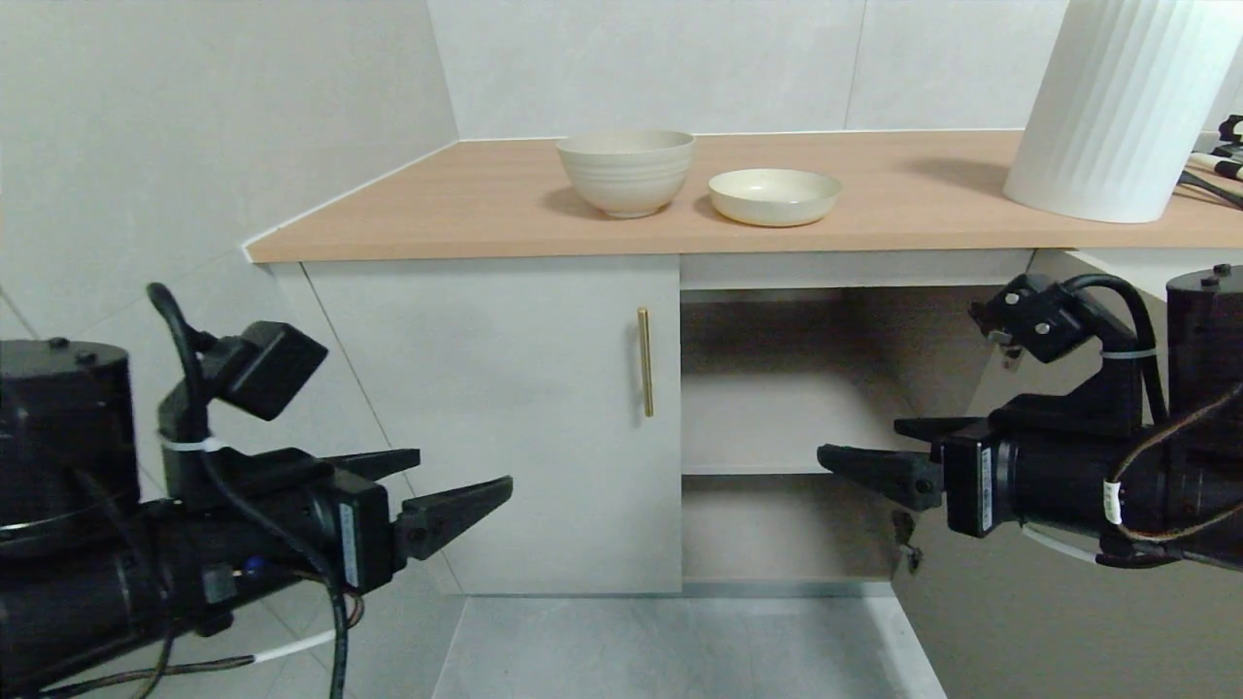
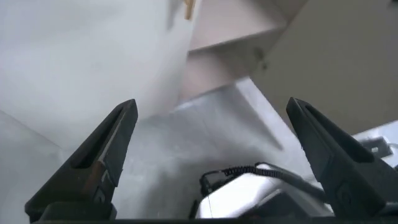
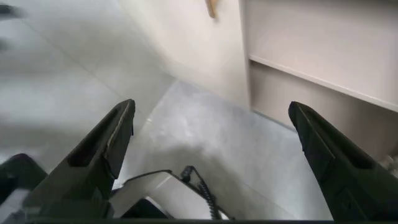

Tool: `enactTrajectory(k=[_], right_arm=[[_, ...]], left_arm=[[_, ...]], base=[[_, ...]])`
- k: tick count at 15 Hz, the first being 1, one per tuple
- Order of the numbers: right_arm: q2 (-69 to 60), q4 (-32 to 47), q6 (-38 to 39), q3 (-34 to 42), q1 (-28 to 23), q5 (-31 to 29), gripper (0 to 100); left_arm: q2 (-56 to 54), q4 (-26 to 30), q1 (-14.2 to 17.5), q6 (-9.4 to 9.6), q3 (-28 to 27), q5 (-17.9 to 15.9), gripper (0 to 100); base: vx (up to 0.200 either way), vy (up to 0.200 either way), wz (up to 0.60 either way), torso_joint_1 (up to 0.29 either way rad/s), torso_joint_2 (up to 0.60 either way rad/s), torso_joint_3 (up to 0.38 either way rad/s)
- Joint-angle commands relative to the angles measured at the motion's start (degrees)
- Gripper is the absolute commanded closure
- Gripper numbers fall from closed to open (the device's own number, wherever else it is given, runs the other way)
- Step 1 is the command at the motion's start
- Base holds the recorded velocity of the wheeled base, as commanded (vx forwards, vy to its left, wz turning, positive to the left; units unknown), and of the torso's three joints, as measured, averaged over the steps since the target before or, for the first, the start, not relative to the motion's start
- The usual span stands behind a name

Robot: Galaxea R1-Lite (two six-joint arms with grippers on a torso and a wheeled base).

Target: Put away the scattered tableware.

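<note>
We judged the risks thus: the left gripper (image 1: 464, 468), jaws wide and empty, hung low before the closed door (image 1: 505, 417) and could strike the counter's (image 1: 437, 209) front edge if raised; the deep bowl (image 1: 626, 173) nearer the front edge might slip from a rim pinch; the shallow bowl (image 1: 775, 196), just beside it but apart, could get nudged; the right gripper (image 1: 859, 439), also wide and empty, sat by the open cupboard's shelf (image 1: 777, 427). We counted two grippers, two bowls, one closed door, one shelf, one ribbed white vessel (image 1: 1117, 107) at the counter's right end
</note>
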Motion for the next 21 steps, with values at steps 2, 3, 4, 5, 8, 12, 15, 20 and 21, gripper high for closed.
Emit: enactTrajectory(k=[2, 3, 4, 5, 8, 12, 15, 20, 21], right_arm=[[0.4, -0.3, -0.3, 0.3, -0.3, -0.6, 0], [-0.2, -0.3, -1.5, 0.8, -0.3, -0.8, 0], [-0.4, -0.3, -3.0, 1.0, -0.3, -0.9, 0], [-0.5, -0.4, -3.8, 1.4, -0.4, -1.0, 0], [-0.9, -0.5, -3.8, 1.4, -0.4, -0.9, 0], [-2.1, -0.7, -3.9, 1.6, -0.4, -0.9, 0], [-2.3, -0.7, -3.9, 1.6, -0.4, -0.8, 0], [-2.3, -0.7, -3.9, 2.0, -0.3, -0.4, 0], [-2.3, -0.7, -3.9, 2.0, -0.3, -0.4, 0]], left_arm=[[-6.2, 2.1, 0.7, -0.41, -2.7, 0.2, 0], [-5.6, 2.0, 0.7, -1.55, -3.0, 0.2, 0], [-5.6, 2.0, 0.7, -1.81, -2.9, 0.2, 0], [-5.6, 2.0, 0.7, -1.81, -2.9, 0.1, 0], [-5.6, 2.0, 0.7, -1.81, -3.0, 0.2, 0], [-5.6, 2.1, 0.7, -1.81, -3.0, 0.1, 0], [-5.0, 2.0, 0.7, -1.81, -3.0, 0.1, 0], [-5.5, 2.0, 0.7, -1.81, -2.8, -0.4, 0], [-5.5, 2.0, 0.7, -1.81, -2.8, -0.5, 0]], base=[[0.000, 0.000, 0.00, 0.000, 0.00, 0.000], [0.000, 0.000, 0.00, 0.000, 0.00, 0.000], [0.000, 0.000, 0.00, 0.000, 0.00, 0.000], [0.000, 0.000, 0.00, 0.000, 0.00, 0.000], [0.133, 0.000, 0.00, 0.000, 0.00, 0.000], [0.200, 0.000, 0.00, 0.006, 0.00, 0.000], [0.200, 0.000, 0.00, -0.001, 0.00, 0.002], [0.120, 0.000, 0.00, 0.000, 0.00, 0.001], [0.000, 0.000, 0.00, 0.000, 0.00, 0.000]])
